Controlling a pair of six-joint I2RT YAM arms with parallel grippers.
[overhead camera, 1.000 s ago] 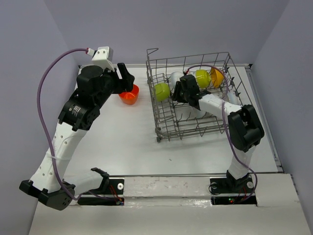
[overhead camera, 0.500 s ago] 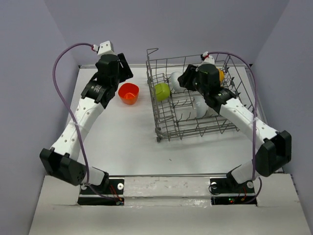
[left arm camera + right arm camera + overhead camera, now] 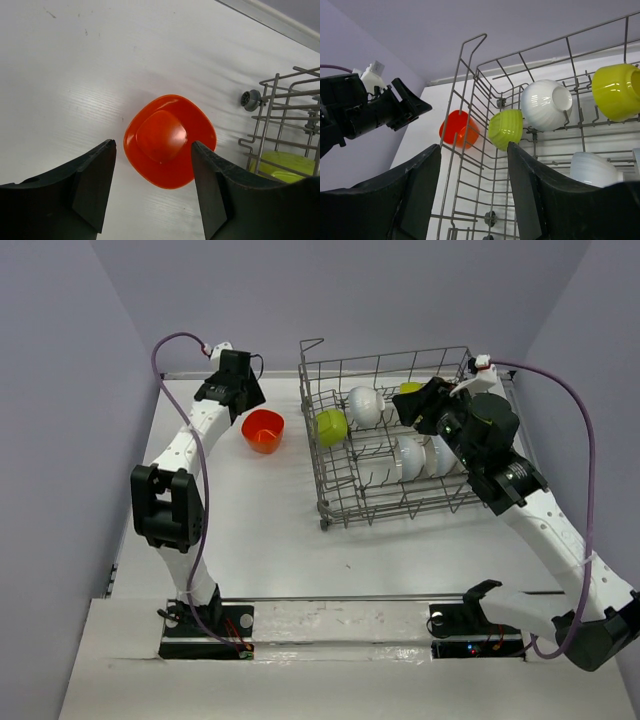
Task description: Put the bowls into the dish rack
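Red-orange bowl [image 3: 263, 430] upright on table [image 3: 230, 530], left of dish rack [image 3: 340, 512], just beside left gripper [image 3: 240, 392], on its near side. Right gripper [image 3: 428, 405] above rack's far right part. Left wrist: jaws spread, nothing held; bowl in gap below, untouched. Right wrist: jaws spread, empty; lime green bowl [image 3: 506, 129] and white bowl [image 3: 545, 104] racked beyond, apart from the jaws.
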